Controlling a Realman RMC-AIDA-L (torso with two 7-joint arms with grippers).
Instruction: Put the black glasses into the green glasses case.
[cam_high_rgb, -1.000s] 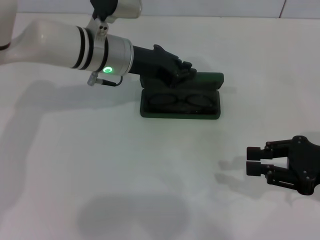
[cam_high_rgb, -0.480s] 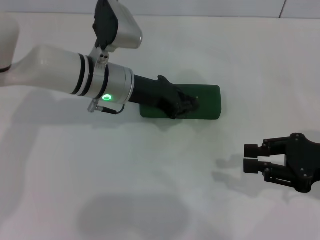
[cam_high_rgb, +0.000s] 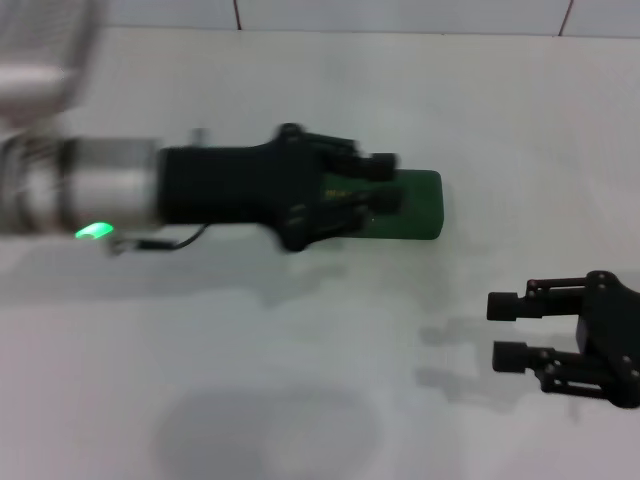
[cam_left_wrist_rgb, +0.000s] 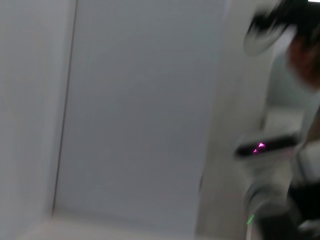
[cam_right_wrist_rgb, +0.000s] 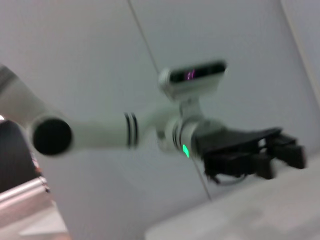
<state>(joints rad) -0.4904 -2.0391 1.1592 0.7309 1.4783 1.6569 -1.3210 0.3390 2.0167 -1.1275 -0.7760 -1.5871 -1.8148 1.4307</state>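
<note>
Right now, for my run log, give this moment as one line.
dark green rectangular hard glasses case: lid shut, on white table | left gripper: open, over case | right gripper: open, apart | glasses: unseen

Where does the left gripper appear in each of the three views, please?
Head view: the black left gripper is at upper centre, over the closed dark green rectangular glasses case.
Left wrist view: not in it.
Right wrist view: at right, farther off.
Shared landmark: the arm's green light.

I saw the green glasses case (cam_high_rgb: 412, 205) lying shut on the white table (cam_high_rgb: 300, 350), my left gripper (cam_high_rgb: 385, 180) over its left end, fingers spread. My right gripper (cam_high_rgb: 508, 330) hung open, well apart, nearer me.
</note>
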